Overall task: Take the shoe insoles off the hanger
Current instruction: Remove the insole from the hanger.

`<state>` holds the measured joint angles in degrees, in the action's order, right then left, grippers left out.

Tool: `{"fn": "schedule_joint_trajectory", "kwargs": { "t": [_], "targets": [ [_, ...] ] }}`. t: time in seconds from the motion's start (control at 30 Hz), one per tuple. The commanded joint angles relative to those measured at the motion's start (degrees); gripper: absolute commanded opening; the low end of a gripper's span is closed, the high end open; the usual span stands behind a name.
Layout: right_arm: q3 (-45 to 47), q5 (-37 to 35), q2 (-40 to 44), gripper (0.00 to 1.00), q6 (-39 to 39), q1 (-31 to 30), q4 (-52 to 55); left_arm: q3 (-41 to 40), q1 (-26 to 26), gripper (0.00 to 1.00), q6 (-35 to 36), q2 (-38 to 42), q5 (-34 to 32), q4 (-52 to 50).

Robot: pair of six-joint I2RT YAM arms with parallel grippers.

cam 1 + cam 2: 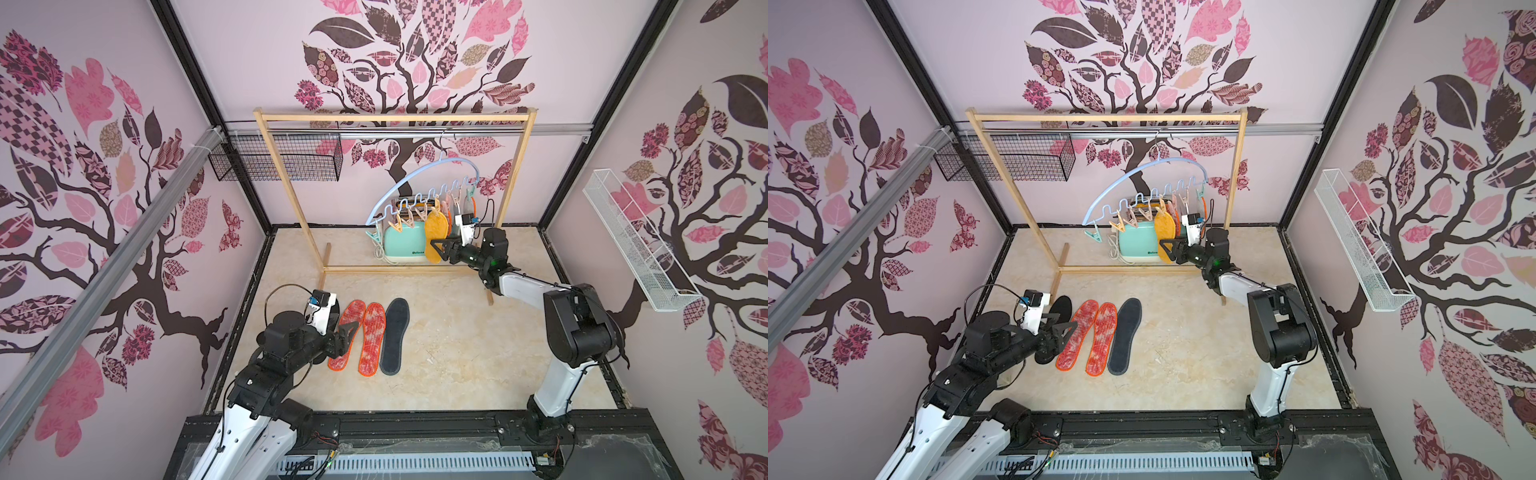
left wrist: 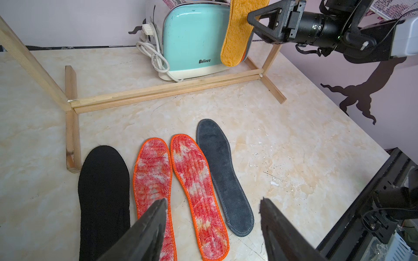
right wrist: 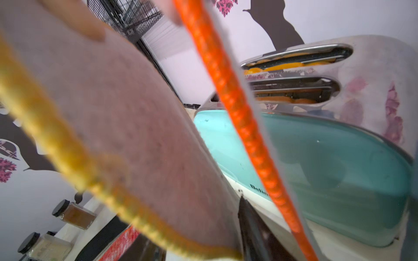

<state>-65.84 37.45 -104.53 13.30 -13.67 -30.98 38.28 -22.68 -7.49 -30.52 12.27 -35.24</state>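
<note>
Near side, about 7 o'clock on the table [image 2: 294, 146]: left gripper [image 2: 213, 201] has its jaws spread wide with nothing in them, hovering over four insoles lying flat in a row: black insole [image 2: 104, 192], two red-white insoles [image 2: 153, 171] [image 2: 194, 180], dark grey insole [image 2: 222, 171]. Those look done. Farther back, about 1 o'clock: right gripper [image 1: 436, 246] comes in from 4 o'clock at the mustard insole [image 1: 436, 226], which hangs toe-down from the hanger [image 1: 449, 160] in front of a mint toaster [image 1: 403, 245]. The right wrist view puts the insole's lower end between the fingers, but I can't tell if they're clamped or just bracketing it. An orange-edged insole [image 3: 237, 113] hangs just behind it, so it's crowded. Empty beige clothespins [image 1: 409, 218] sit toward the hanger's 9 o'clock end. My read on handling: thin, light, floppy, fleecy face so decent friction. Pinch across the flat faces in the lower half and don't catch the neighbour. Pull straight down out of the peg. The hanger swings free on its hook from the wooden rack [image 1: 395, 118], so expect it to tilt and follow before the peg lets go.
</note>
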Motion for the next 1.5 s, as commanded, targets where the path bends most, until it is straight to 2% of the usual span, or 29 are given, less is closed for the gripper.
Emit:
{"fn": "schedule_joint_trajectory", "kwargs": {
  "t": [0.0,0.1,0.43,0.63,0.87,1.0,1.13,1.3,1.4,1.47],
  "targets": [
    [-3.54,2.29,-1.03,0.47,1.53,0.22,-1.32,0.30,-0.22,0.69,0.37,0.11,0.30,0.58],
    [-3.71,1.84,-1.35,0.45,1.91,0.17,-2.42,0.31,-0.21,0.70,0.38,0.03,0.21,0.50],
    [-3.52,4.17,-2.35,0.18,4.09,0.22,-4.70,0.30,-0.25,0.69,0.44,-0.33,0.03,0.44],
    [-2.40,4.18,0.14,0.05,5.20,0.30,-2.96,0.39,-0.21,0.70,0.37,-0.74,-0.24,0.48],
    [-0.35,5.21,3.92,0.01,6.03,0.36,0.83,0.99,-0.17,0.70,-2.39,-1.29,-0.40,3.31],
    [0.50,6.91,5.24,0.01,6.14,0.40,2.04,6.32,0.18,0.70,-7.52,-7.53,1.64,3.48],
    [0.92,6.67,6.77,0.02,5.43,0.40,3.82,10.52,0.18,0.70,-12.33,-14.98,4.81,10.05],
    [1.07,7.28,8.12,0.02,5.01,0.44,4.87,14.92,0.33,0.70,-12.11,-25.49,-0.83,20.77],
    [1.55,7.29,9.20,0.02,4.04,0.39,6.03,21.47,0.72,0.67,-12.21,-34.00,-5.09,19.26],
    [1.57,7.56,9.72,0.02,3.27,0.40,7.00,25.09,2.81,0.66,-13.86,-38.71,-2.26,19.13]
  ]
}}
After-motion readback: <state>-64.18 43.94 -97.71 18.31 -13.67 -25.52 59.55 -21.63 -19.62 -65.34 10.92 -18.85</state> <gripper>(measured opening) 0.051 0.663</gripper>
